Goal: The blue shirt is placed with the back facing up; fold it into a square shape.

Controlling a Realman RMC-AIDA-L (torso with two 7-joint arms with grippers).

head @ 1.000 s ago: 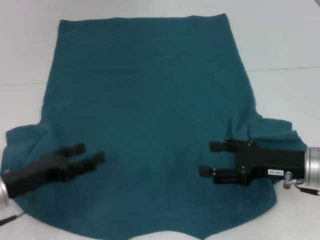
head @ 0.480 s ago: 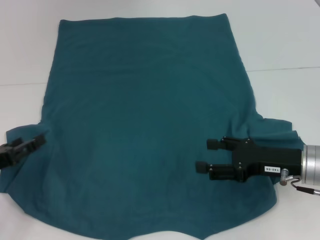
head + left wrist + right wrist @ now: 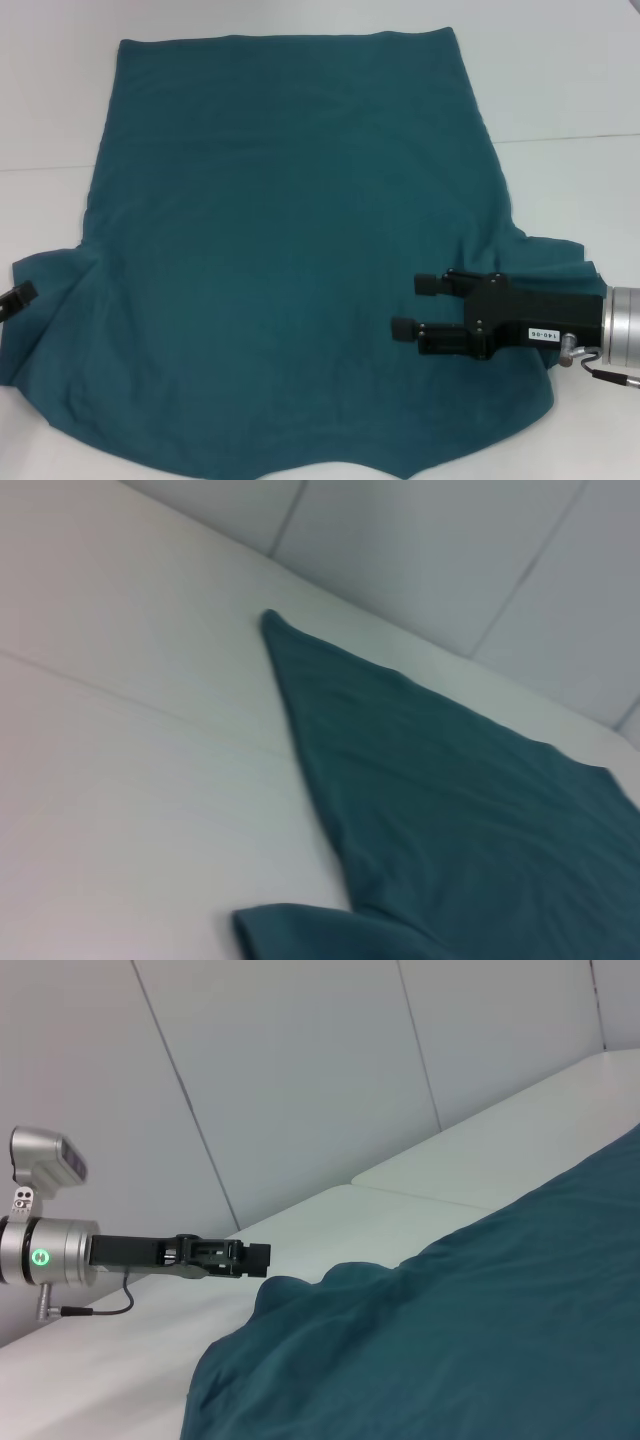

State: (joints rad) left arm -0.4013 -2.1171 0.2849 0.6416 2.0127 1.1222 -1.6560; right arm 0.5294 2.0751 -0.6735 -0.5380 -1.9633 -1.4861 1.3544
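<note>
Across the white counter [image 3: 570,80] lies one blue shirt [image 3: 290,250], spread flat. Lower right, the right claw [image 3: 410,306] hovers released; only the right wrist view shows the left claw [image 3: 262,1257] fully, state unclear.

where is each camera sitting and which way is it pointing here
Head view: from the robot's head, looking forward and down on the blue shirt spread on the white table; right gripper open over the shirt, left gripper barely in at the edge.
Left wrist view: low over the table, along the shirt's edge toward the wall; no part of the robot shows.
Right wrist view: low across the shirt toward the left arm and its gripper beyond the sleeve.
Shared: all three show the shirt and table.
</note>
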